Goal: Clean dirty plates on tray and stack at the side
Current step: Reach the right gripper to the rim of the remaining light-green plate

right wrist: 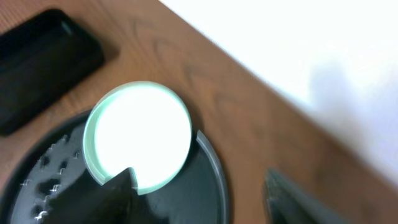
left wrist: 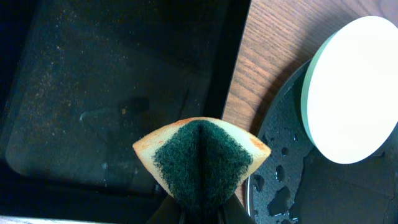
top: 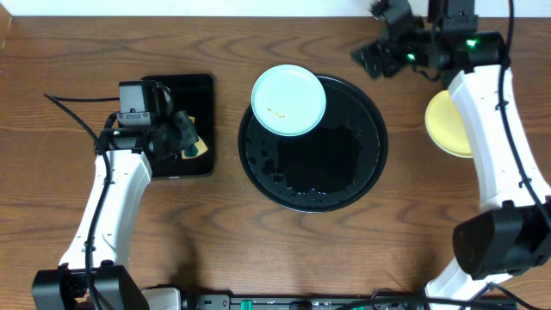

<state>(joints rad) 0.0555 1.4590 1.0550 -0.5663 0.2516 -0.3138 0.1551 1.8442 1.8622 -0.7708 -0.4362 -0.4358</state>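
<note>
My left pincer (left wrist: 199, 211) pinches a folded sponge (left wrist: 202, 158), green side out, over the small rectangular tray (left wrist: 93, 74). Past it, toward 3 o'clock, sits the wet round tray (top: 344, 172). A mint plate (top: 288, 101) with a brownish smear lies at its 11 o'clock, overhanging the rim. My right pincer (right wrist: 198, 177) hangs spread, nothing between its fingers, beyond the tray's 1 o'clock. A yellow plate (top: 443, 120) rests on the table (top: 215, 241) at the tray's 3 o'clock, partly under my right arm (top: 491, 129).
</note>
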